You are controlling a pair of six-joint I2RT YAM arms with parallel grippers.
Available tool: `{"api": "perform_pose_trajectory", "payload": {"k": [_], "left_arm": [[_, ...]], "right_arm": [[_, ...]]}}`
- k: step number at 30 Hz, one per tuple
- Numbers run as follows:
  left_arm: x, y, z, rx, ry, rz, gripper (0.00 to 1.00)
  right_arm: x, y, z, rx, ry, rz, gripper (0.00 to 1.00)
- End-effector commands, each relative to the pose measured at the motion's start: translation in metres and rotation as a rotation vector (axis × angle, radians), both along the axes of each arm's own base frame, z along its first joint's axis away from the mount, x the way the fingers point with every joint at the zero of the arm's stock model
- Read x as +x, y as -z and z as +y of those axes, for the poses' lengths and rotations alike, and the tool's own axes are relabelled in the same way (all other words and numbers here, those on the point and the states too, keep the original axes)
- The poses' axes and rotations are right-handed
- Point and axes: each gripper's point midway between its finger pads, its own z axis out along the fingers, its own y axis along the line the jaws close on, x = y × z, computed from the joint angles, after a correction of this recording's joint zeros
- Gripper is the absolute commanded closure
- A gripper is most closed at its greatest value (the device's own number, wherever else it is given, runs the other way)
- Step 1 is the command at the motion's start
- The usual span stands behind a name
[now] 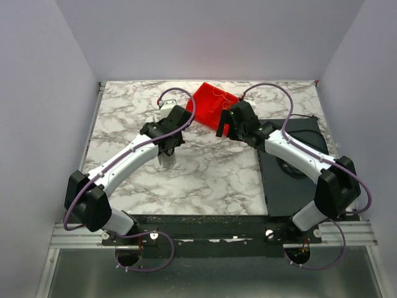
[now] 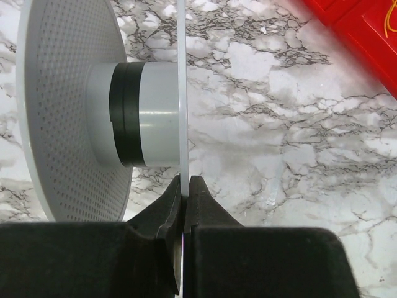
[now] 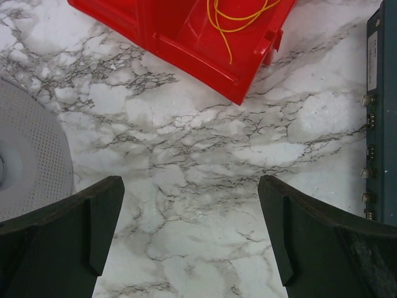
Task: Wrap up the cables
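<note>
Yellow cables (image 3: 229, 30) loose in red bin (image 3: 186, 56), wrapping not begun: left jaws clamp spool (image 2: 62, 124) by its flange, right jaws gape empty, must fetch a strand.

Bright, even light; soft shadows.

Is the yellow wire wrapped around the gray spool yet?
No, the yellow wire lies in the red bin, and the hub of the spool holds no wire.

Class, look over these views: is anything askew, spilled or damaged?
Nothing is spilled or damaged. The red bin sits askew to the table edges, yellow cables lying loose inside. The left gripper pinches the spool by one thin flange.
</note>
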Motion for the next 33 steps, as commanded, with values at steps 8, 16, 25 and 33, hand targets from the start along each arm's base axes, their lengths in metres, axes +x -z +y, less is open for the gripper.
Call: {"api": "perform_pose_trajectory", "payload": {"k": [8,16,25,33], "left_arm": [[-0.009,0.006,-0.003,-0.013,-0.023,-0.002,0.55],[-0.011,-0.012,-0.005,-0.034,0.036,-0.036,0.42],[-0.014,-0.031,-0.004,-0.029,0.079,-0.065,0.38],[-0.016,-0.035,0.001,-0.017,0.112,-0.078,0.38]], "right_arm": [[0.007,0.005,0.014,0.031,-0.018,0.028,0.00],[0.023,0.001,0.025,0.037,-0.015,0.020,0.00],[0.058,-0.005,0.031,0.003,0.012,-0.006,0.00],[0.084,0.003,0.025,0.009,0.041,0.004,0.00]]}}
